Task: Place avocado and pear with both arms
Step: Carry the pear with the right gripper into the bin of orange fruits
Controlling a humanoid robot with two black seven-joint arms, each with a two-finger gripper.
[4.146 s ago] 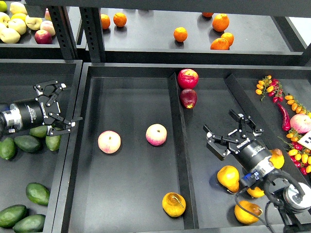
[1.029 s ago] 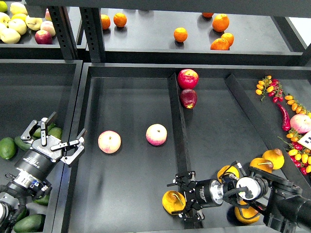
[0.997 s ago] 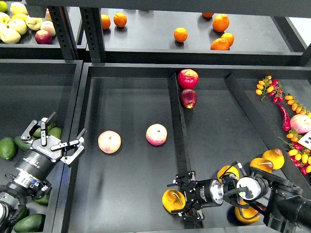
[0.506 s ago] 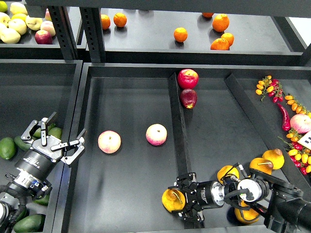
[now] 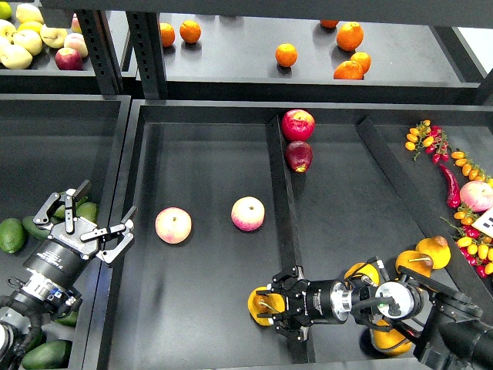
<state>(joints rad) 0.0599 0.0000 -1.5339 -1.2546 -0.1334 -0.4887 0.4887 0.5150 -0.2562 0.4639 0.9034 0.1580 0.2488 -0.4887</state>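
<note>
The right tool [image 5: 271, 303] lies sideways, clenched around the pear [image 5: 259, 305] — just left of the central divider [image 5: 282, 200]; the left tool [image 5: 86, 220], released, is well apart.

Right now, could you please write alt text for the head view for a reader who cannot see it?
The right gripper reaches across a divider in a black tray, fingers around a yellow-orange pear. The left gripper hangs open above green avocados in the left bin, with two peaches between the arms.
</note>
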